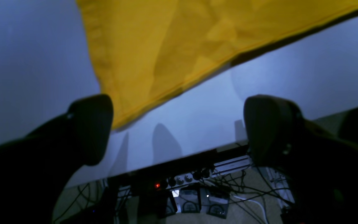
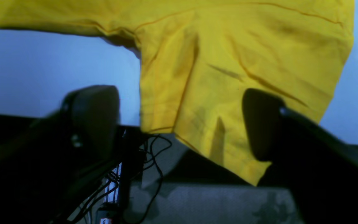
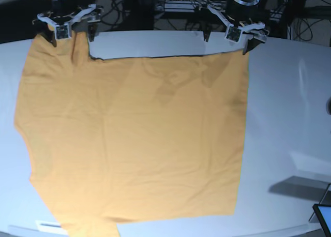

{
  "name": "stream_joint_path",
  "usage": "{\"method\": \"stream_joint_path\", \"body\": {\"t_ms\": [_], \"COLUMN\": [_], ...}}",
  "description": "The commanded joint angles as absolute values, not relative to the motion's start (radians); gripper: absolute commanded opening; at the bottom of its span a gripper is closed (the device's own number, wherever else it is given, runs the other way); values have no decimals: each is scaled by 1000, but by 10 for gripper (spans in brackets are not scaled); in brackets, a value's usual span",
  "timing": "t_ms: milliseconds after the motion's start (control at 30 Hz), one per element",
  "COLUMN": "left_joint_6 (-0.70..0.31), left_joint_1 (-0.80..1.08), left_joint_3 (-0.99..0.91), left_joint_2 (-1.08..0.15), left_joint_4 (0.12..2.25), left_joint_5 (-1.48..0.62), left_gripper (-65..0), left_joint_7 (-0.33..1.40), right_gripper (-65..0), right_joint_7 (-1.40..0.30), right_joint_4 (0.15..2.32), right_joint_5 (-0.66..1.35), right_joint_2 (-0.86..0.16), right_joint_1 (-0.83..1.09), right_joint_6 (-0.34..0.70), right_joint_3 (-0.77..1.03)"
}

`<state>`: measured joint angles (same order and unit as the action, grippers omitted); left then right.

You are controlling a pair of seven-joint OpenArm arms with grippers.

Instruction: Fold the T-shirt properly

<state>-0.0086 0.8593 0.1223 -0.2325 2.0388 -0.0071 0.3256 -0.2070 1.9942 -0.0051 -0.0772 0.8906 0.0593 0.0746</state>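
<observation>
The orange-yellow T-shirt point(image 3: 134, 138) lies spread flat on the white table point(image 3: 289, 107), with its far edge along the table's back. At the back left of the base view, my right gripper point(image 3: 71, 35) stands over a sleeve. In the right wrist view that gripper point(image 2: 179, 121) is open, its dark fingers point(image 2: 95, 115) wide apart. The sleeve point(image 2: 222, 93) drapes over the table edge between them, unpinched. My left gripper point(image 3: 226, 39) is at the shirt's far right corner. It is open point(image 1: 179, 130), and the corner point(image 1: 126, 112) lies just beyond its fingers point(image 1: 269, 127), untouched.
Cables and electronics boxes point(image 1: 191, 199) sit below the table's back edge point(image 1: 179, 161), right under both grippers. A dark screen corner point(image 3: 323, 216) shows at the front right. A small white label point(image 3: 49, 225) lies by the shirt's front left.
</observation>
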Motion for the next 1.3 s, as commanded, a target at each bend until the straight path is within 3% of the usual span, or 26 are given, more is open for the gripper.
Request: {"method": "stream_joint_path", "body": {"t_ms": [0, 233, 667, 933, 1100, 1267], "left_joint_6": [-4, -2, -2, -2, -2, -2], "left_joint_1": [871, 871, 852, 822, 782, 760], "left_joint_3": [119, 114, 42, 35, 35, 35], "left_joint_2": [-237, -240, -236, -234, -248, -259], "left_joint_4": [2058, 2058, 2045, 2002, 1974, 1977], "left_joint_5": [-7, -7, -7, -13, -127, -82], "left_gripper": [0, 0, 0, 0, 0, 0], "left_joint_7": [306, 306, 312, 371, 374, 429], "right_gripper": [-15, -122, -120, -120, -120, -120], "right_joint_7": [-183, -183, -286, -289, -289, -289], "right_joint_4": [2015, 2014, 2002, 1995, 1995, 1995], "right_joint_5": [-7, -7, -7, -7, -7, -7], "right_joint_2": [-79, -84, -79, -79, -79, -79], "right_joint_1": [905, 903, 845, 832, 835, 837], "right_joint_6": [51, 51, 51, 51, 51, 51], "right_joint_3": [81, 94, 113, 96, 96, 97]}}
